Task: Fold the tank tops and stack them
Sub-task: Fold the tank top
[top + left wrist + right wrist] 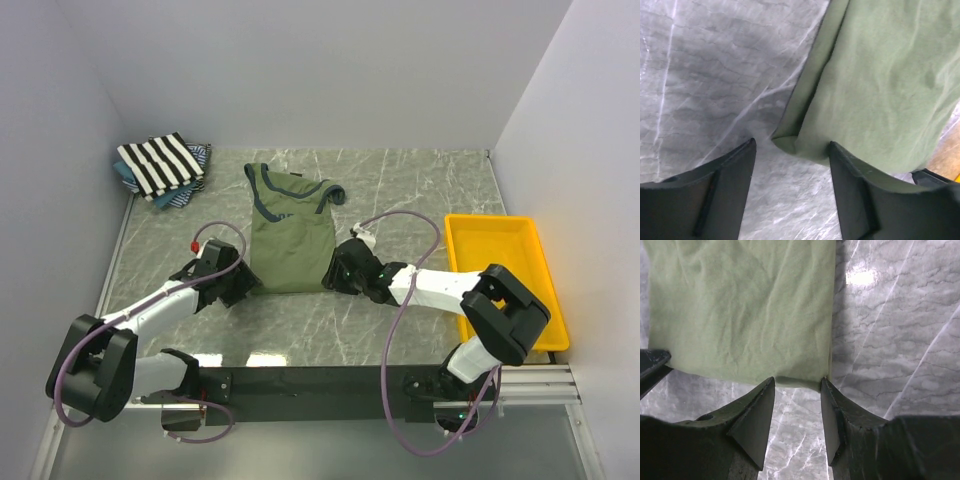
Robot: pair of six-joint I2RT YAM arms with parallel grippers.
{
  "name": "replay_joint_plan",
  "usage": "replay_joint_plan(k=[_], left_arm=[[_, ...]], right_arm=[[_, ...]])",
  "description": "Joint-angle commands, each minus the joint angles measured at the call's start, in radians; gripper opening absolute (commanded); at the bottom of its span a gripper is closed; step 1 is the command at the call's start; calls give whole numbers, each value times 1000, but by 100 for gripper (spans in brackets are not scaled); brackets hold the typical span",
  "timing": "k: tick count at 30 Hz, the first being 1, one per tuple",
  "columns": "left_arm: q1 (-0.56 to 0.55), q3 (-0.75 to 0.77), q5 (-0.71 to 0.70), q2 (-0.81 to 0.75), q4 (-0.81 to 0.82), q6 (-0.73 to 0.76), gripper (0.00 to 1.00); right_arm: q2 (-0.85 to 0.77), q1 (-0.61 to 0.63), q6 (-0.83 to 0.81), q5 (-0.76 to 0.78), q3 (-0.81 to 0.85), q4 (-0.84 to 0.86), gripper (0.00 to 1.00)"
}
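Olive green cloth tank top (290,235) lies flat mid grey marbled surface (420,190); judged light, limp, crease-prone, so take the two near hem corners, where left tool (791,143) and right tool (797,380) stand open, gripping nothing

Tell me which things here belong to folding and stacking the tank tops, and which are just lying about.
Part of the job: olive green tank top; striped tank top on the far-left pile; blue patterned tops under it; left gripper and right gripper, both open at the olive top's near corners.
Just lying about: yellow tray, right side.
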Motion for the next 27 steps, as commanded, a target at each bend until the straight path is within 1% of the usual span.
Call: replay_joint_plan(k=[1,4,7,9,12,13,15,16,17,19,20,22,27], left_arm=[[-3,-16,4,14,-72,15,63],[-3,-19,4,45,-42,15,58],[-3,-21,4,66,-11,14,56],[-4,-15,4,94,4,26,53],[-10,-10,4,132,32,38,43],[-13,-8,4,140,36,41,37],[-25,-5,3,160,43,50,29],[-27,-4,18,166,43,53,20],[-30,-4,23,171,41,56,15],[-41,5,44,178,18,66,1],[-61,24,44,178,3,72,1],[-84,41,41,162,-72,72,1],[-153,45,84,70,-216,26,1]], right_arm=[[6,2,-6,27,45,2,49],[35,2,9,22,48,1,49],[64,2,15,22,53,-22,49],[76,2,14,27,60,-36,49],[106,2,6,27,82,-71,48],[115,2,3,25,85,-76,47],[123,1,-6,18,97,-96,43],[126,2,-11,18,102,-107,40],[132,2,-18,15,108,-114,33],[129,2,-44,7,128,-156,21],[123,1,-66,4,136,-188,11],[94,1,-87,-11,142,-223,0],[-6,14,-144,-76,93,-340,0]])
